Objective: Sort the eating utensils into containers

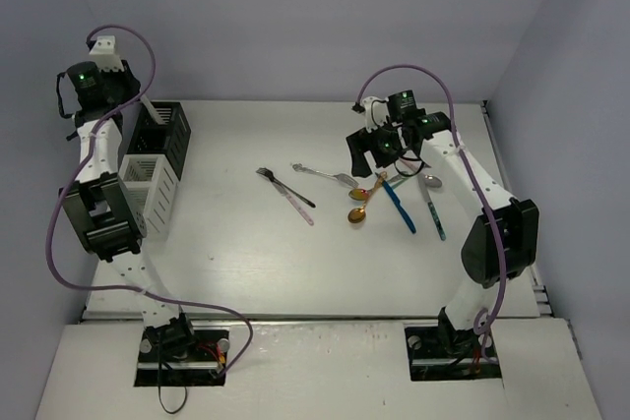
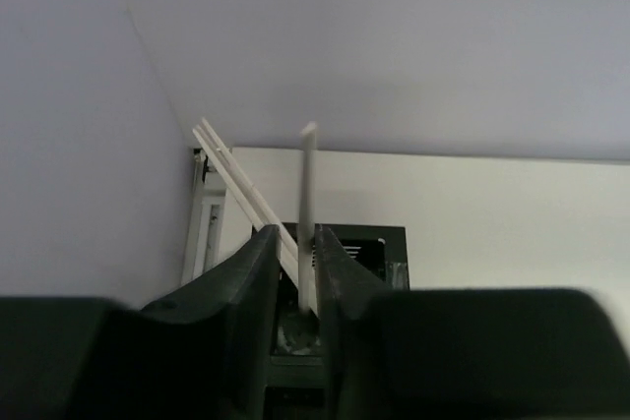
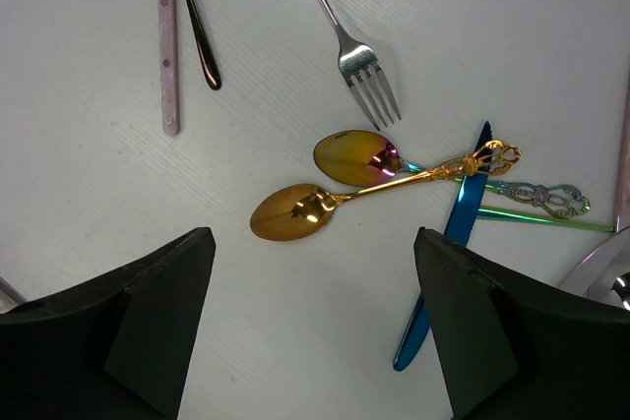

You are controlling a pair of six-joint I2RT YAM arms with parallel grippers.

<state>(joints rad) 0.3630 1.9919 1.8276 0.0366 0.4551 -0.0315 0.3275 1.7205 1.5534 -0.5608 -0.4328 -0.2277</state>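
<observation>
My left gripper (image 2: 295, 243) hangs over the black container (image 2: 379, 253) with a thin pale stick (image 2: 306, 184) upright between its jaws. The jaws stand slightly wider than the stick, whose lower end is inside the caddy. Two more sticks (image 2: 231, 169) lean there. In the top view the black container (image 1: 165, 135) stands behind the white one (image 1: 153, 184). My right gripper (image 3: 313, 243) is wide open and empty, well above a gold spoon (image 3: 295, 211). Near it lie an iridescent spoon (image 3: 354, 156), a blue knife (image 3: 443, 263) and a silver fork (image 3: 364, 71).
A pink-handled piece (image 3: 169, 56) and a black-handled one (image 3: 200, 36) lie crossed left of the fork. A silver knife (image 1: 430, 184) with a teal handle lies right of the blue knife. Grey walls close in the table (image 1: 246, 263) on three sides.
</observation>
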